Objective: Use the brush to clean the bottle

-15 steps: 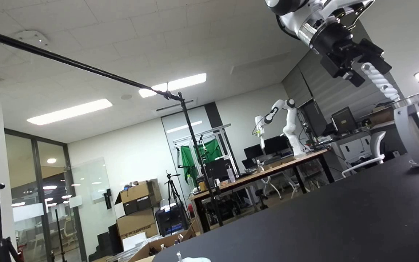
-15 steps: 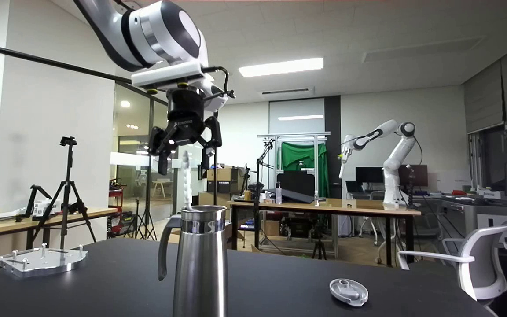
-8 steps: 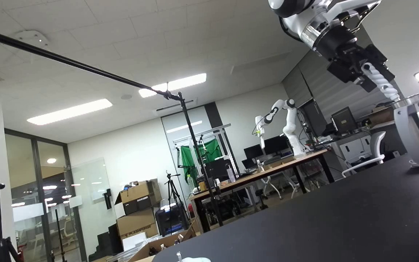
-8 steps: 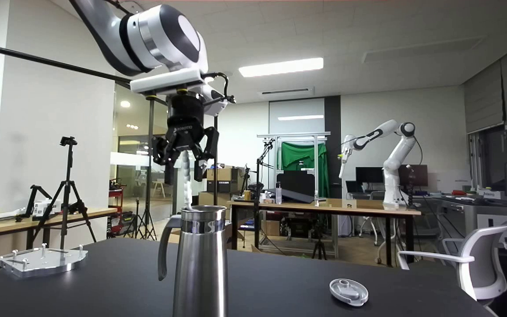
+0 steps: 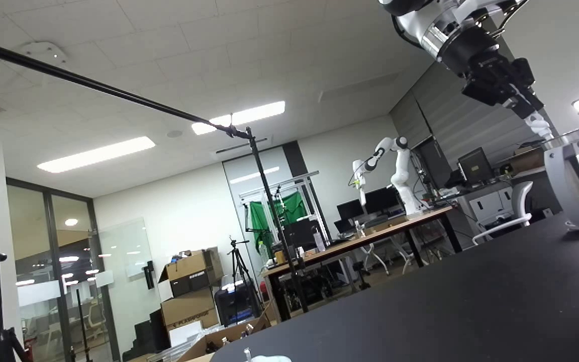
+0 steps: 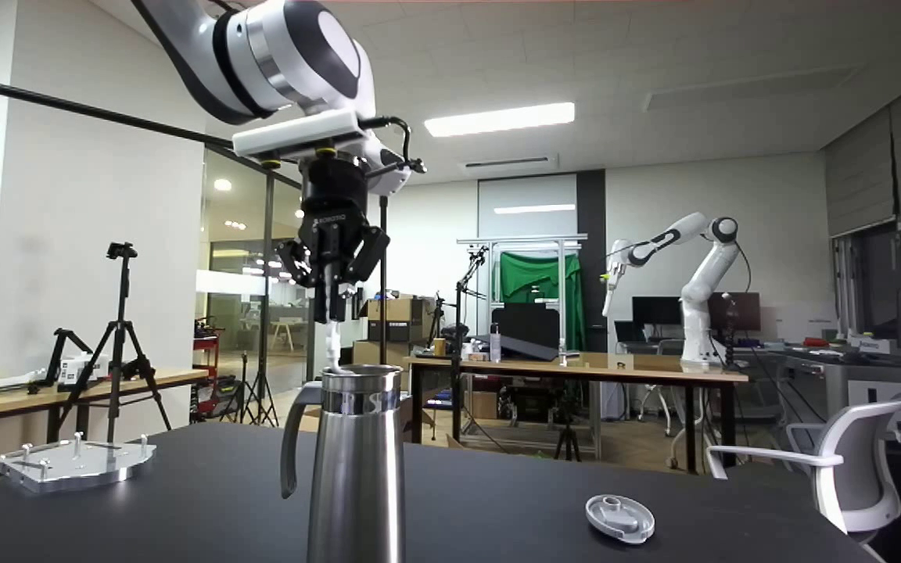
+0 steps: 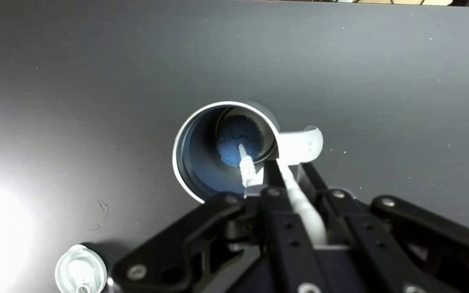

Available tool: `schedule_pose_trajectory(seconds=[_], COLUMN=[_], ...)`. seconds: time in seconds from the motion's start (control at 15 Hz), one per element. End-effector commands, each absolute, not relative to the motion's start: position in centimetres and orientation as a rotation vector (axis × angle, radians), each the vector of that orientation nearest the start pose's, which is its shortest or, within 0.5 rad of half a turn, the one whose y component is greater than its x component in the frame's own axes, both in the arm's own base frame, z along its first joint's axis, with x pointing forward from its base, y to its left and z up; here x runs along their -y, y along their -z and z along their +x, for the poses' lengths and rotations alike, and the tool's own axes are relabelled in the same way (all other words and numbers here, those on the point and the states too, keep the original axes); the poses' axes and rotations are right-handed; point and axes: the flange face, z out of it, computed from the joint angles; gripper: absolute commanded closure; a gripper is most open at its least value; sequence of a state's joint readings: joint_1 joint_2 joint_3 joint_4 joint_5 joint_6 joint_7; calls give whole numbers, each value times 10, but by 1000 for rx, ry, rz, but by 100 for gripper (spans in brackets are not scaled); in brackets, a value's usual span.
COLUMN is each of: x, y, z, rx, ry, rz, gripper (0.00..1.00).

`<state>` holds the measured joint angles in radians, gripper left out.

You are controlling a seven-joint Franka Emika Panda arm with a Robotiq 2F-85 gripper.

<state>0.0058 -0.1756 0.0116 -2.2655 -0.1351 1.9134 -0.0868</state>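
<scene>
The wrist view has the brush (image 7: 247, 169) standing inside the stainless-steel bottle (image 7: 196, 158), near the middle of the frame, its head deep in and its shaft coming out near the rim, on the side of the bottle's grey handle (image 7: 300, 145); whether the head meets the base cannot be told. The brush should handle as a light thing, stiff enough along the shaft to push and twist, with bristles that give but drag on the wall; nothing about it suggests fragility. Smooth plastic, as the shaft appears to be, may turn in the grip, though its spiral ridges should help. The place to take hold is the shaft well above the mouth, so that nothing knocks the steel. The shaft looks white and twisted like rope; the bristle head (image 7: 238, 138) is a round, dense blue tuft.

The gripper (image 6: 331, 314), left of centre in an exterior view, pinches the shaft, its fingers (image 7: 274, 175) nearly together with the white rod between them. The bottle, upright, looks smooth and might shift or tip under sideways scrubbing.

On the black tabletop (image 6: 497, 516) lie a pale lid (image 6: 620, 520) at lower right and a plate with upright pegs (image 6: 75, 463) at lower left. Farther back, right of centre, a white robot arm (image 6: 705, 281) stands on a wooden desk (image 6: 513, 364).
</scene>
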Motion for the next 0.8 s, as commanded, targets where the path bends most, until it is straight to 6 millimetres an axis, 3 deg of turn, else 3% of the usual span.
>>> schedule_pose_trajectory(seconds=[0.0, 0.73], x=[9, 16], y=[-440, -552], z=[452, 422], rx=[169, 72], ry=[-233, -68], rz=[-3214, -3198], gripper=[96, 96])
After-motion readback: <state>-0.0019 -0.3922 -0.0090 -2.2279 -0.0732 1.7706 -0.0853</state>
